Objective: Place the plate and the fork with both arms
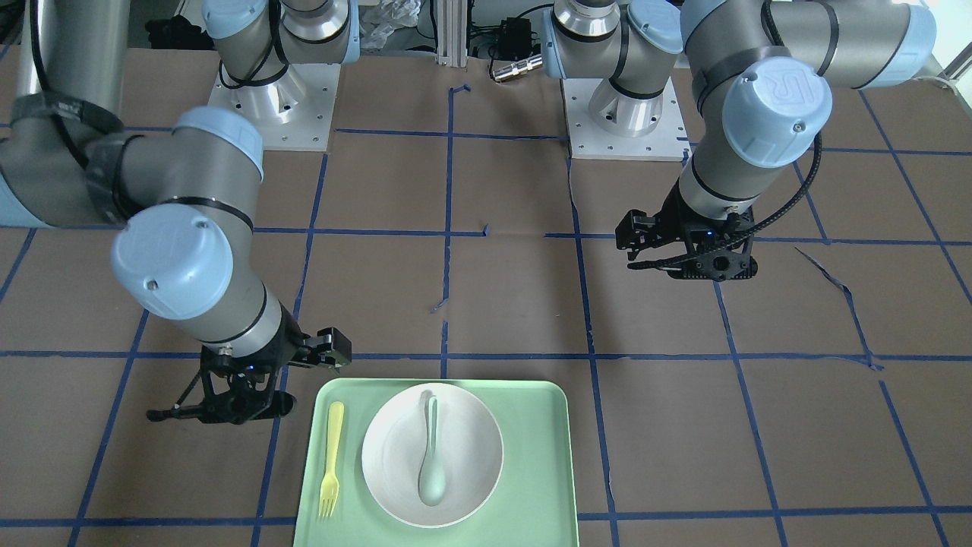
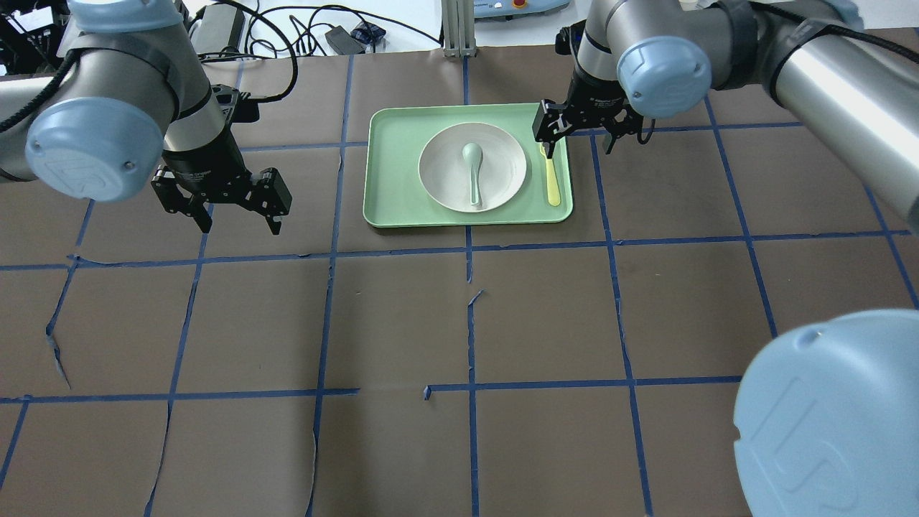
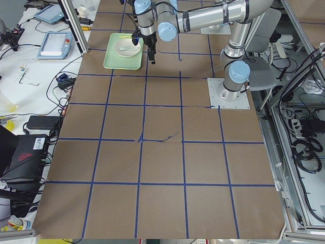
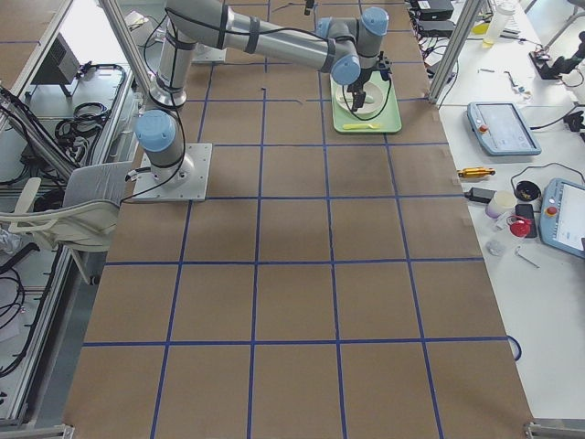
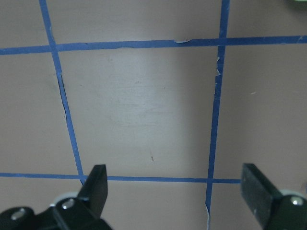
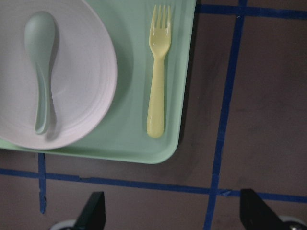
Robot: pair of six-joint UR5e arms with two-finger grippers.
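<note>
The off-white plate (image 2: 502,169) lies in the mint-green tray (image 2: 391,179) at the table's far side, with a grey-green spoon (image 2: 472,172) lying in it. The pale-yellow fork (image 2: 551,179) lies in the tray beside the plate, near the tray's edge on my right. My right gripper (image 2: 580,147) is open and empty, raised over that tray edge just by the fork. In the right wrist view the fork (image 6: 157,91) and plate (image 6: 81,72) lie ahead of the open fingers (image 6: 93,211). My left gripper (image 2: 240,224) is open and empty over bare table, left of the tray.
The table is brown paper with a blue tape grid (image 2: 470,248). The left wrist view shows only bare paper and tape under the left gripper (image 5: 177,187). Cables and power bricks (image 2: 337,36) lie beyond the far edge. The arm bases (image 1: 273,99) stand at the robot's side.
</note>
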